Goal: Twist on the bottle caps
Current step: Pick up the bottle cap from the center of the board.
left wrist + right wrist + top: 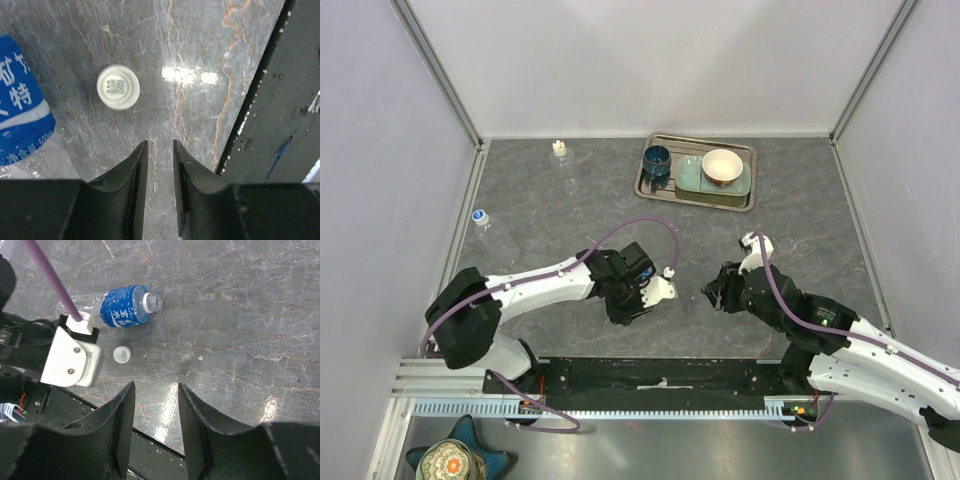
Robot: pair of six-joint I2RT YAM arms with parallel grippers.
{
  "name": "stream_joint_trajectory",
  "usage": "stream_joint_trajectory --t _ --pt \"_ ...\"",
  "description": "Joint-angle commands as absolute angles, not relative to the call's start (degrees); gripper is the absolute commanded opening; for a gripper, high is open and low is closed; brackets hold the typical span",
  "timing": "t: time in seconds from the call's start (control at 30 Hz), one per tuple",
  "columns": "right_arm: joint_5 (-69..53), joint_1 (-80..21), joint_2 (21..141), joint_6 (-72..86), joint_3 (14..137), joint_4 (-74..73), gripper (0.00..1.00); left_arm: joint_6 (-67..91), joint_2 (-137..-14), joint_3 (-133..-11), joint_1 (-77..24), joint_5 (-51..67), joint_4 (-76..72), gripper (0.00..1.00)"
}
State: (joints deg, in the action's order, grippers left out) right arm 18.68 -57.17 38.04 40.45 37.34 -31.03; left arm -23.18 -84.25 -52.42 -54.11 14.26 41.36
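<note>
A small round white plastic cap [118, 87] lies on the grey counter [210, 45] near its near edge, beside a toppled clear blue-labelled bottle [125, 306]. The left claw [160, 144] and right claw [156, 386] stand parted, empty.

Bright, even light fell from overhead. White glare patches marked the grey table [190, 76] in both wrist views. Shadows were soft, and close-up edges slightly blurred.
</note>
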Motion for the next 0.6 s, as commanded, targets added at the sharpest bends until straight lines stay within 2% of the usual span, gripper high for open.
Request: stream_joint_trajectory --t 0.0,0.1,0.57 --pt "20.5 -57.3 36.1 41.5 39.1 -31.5 0.47 -21.9 -86.0 -53.9 -54.3 15.7 35.1 0.31" --pt "20.0 -57.3 35.7 41.8 38.7 -31.3 0.46 -21.4 -87.6 -55.5 -54.2 15.6 34.0 0.28" --pt "18.8 -57.3 32.6 42.6 35.9 -29.3 0.44 -20.2 -94.9 -57.7 -52.1 12.6 28.6 0.26"
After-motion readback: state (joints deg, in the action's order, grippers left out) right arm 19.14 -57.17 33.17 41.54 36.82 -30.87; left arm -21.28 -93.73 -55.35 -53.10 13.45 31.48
